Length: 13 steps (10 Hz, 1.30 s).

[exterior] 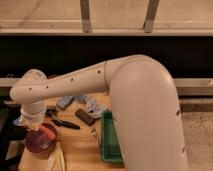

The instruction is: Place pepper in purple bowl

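The arm (100, 80) reaches left across your view, over the table (80, 152), and blocks the table's right side, with the green tray (107, 140) just beside it. The gripper (34, 125) hangs at the table's left edge directly over the purple bowl (37, 145); you cannot tell how its fingers stand. The pepper (47, 132) is over the bowl, right at the gripper.

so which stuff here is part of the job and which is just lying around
Job: pepper, purple bowl, end effector right above the bowl.
Lying about: green tray, black tool, dark block, blue wrappers.
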Available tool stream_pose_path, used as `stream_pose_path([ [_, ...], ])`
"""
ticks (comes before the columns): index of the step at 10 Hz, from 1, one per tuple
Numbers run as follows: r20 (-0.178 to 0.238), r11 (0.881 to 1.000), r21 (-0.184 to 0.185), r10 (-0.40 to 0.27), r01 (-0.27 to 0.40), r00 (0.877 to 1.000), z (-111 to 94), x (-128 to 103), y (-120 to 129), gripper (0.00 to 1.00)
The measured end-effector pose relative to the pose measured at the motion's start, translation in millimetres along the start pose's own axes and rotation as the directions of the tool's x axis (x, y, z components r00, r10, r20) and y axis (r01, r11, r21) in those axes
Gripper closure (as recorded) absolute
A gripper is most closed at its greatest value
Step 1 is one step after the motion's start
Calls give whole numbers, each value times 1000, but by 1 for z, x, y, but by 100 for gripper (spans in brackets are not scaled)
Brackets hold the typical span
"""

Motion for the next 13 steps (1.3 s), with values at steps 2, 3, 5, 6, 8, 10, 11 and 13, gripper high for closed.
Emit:
stream_pose_path([
  [2,-14,997,-52,-64,63,998,19,-16,18,78],
  [3,-22,995,-68,-79,77,997,26,-21,19,67],
  [5,-38,994,-84,-78,75,996,35,-24,5,45],
  [6,-42,994,-88,-74,70,996,37,-24,-1,40],
  [8,-59,993,-102,-62,56,996,47,-20,-9,38],
  [10,-61,993,-109,-52,45,997,49,-15,-14,38],
  [11,-59,993,-109,-48,42,997,48,-14,-16,38],
  [13,-59,993,-110,-53,46,997,49,-15,-14,38],
])
